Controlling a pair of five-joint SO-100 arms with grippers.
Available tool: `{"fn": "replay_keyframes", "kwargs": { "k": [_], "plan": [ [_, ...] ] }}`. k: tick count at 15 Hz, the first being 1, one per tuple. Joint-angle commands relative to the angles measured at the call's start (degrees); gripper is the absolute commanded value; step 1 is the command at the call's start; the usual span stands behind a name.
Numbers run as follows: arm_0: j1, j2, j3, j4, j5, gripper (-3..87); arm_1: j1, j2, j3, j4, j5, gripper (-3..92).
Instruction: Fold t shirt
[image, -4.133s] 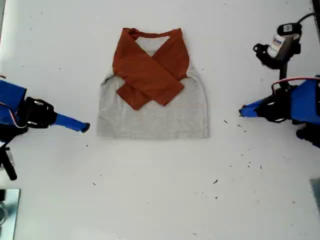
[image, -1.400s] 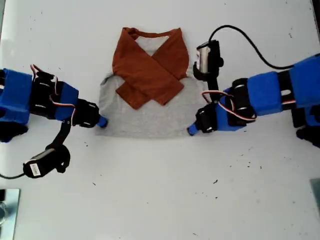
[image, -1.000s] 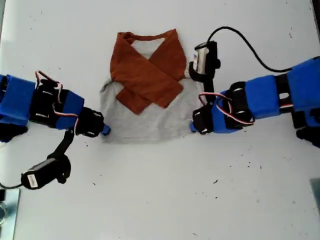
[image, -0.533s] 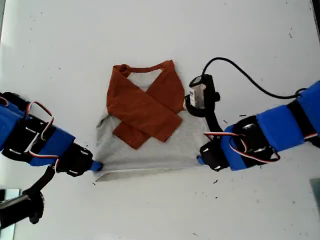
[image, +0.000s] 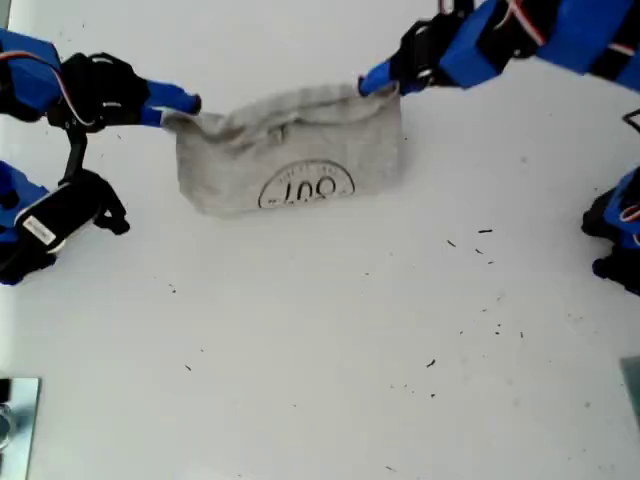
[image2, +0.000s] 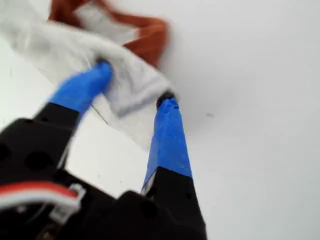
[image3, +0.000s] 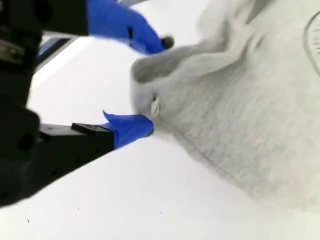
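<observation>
My first gripper (image2: 135, 85) is clamping one grey corner of the t shirt (image: 300, 150), and my second gripper (image3: 157, 82) is pinching the other. The black circular print (image: 306, 187) is showing, its small lettering unreadable. The shirt is lying upper middle in the exterior view on the white table (image: 350, 350), which is bearing dark specks (image: 485, 232). Half a second ago the orange sleeves were showing; now the folded-over grey is covering them.

Bare white tabletop (image: 330, 360) across the exterior view's lower half, folded t shirt (image: 290, 150) and both arms crowding its top
</observation>
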Motion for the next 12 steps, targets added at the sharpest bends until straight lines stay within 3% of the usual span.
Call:
{"fn": "replay_keyframes", "kwargs": {
  "k": [1, 2, 4, 6, 8, 9, 10, 11, 12],
  "plan": [
    [2.4, 6.4, 6.2, -3.8, -2.2, 23.8, 0.4, 13.4, 10.9, -0.3, 2.2, 29.4],
    [4.7, 10.1, 10.1, -5.7, -3.3, 18.7, -0.6, 18.6, 18.1, 0.1, 2.9, 29.4],
    [11.8, 17.7, 18.0, -6.9, -6.6, 17.8, -7.1, 31.6, 34.5, 0.0, 6.3, 29.4],
    [23.4, 24.7, 26.1, -8.7, -14.6, 15.1, -16.8, 48.2, 52.9, -3.4, 12.4, 29.4],
    [35.1, 33.6, 36.1, -12.5, -23.5, -0.2, -26.3, 67.1, 70.7, -3.9, 21.9, 7.8],
    [39.8, 40.5, 41.7, -12.5, -27.9, -0.3, -30.2, 75.2, 77.0, -1.9, 26.5, 3.5],
    [43.2, 51.1, 48.2, -10.5, -31.3, -0.3, -32.4, 83.1, 82.5, 1.5, 29.5, 3.5],
    [44.6, 57.4, 48.2, -2.7, -34.0, -0.1, -33.5, 93.3, 87.5, 8.7, 32.3, 3.5],
    [44.9, 60.8, 48.2, -2.2, -31.9, 6.5, -33.7, 91.1, 87.1, 9.5, 31.0, 3.6]
  ]
}}
